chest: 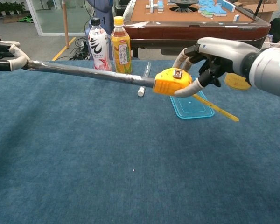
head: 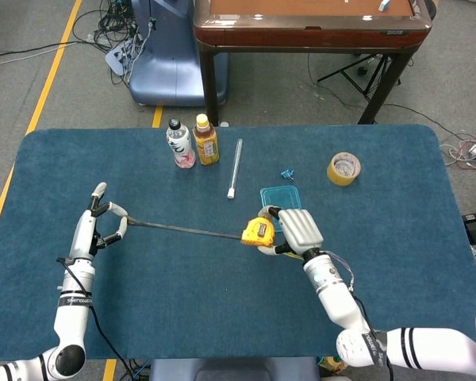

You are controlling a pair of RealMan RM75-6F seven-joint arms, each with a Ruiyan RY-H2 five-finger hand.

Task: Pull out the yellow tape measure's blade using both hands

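Observation:
My right hand [head: 295, 231] [chest: 210, 58] grips the yellow tape measure case [head: 257, 232] [chest: 171, 81] above the table's middle. The dark blade [head: 182, 230] [chest: 88, 73] runs out of the case leftward in a long straight line. My left hand [head: 101, 221] [chest: 7, 55] pinches the blade's tip near the table's left side. A yellow strap [chest: 215, 107] hangs from the case toward the lower right in the chest view.
A clear bottle [head: 178, 143] and a yellow-capped bottle [head: 205, 140] stand at the back left. A white rod [head: 236, 167], a blue tray [head: 279, 200], a small blue clip [head: 287, 174] and a tape roll [head: 343, 168] lie behind the hands on the blue cloth [head: 222, 309].

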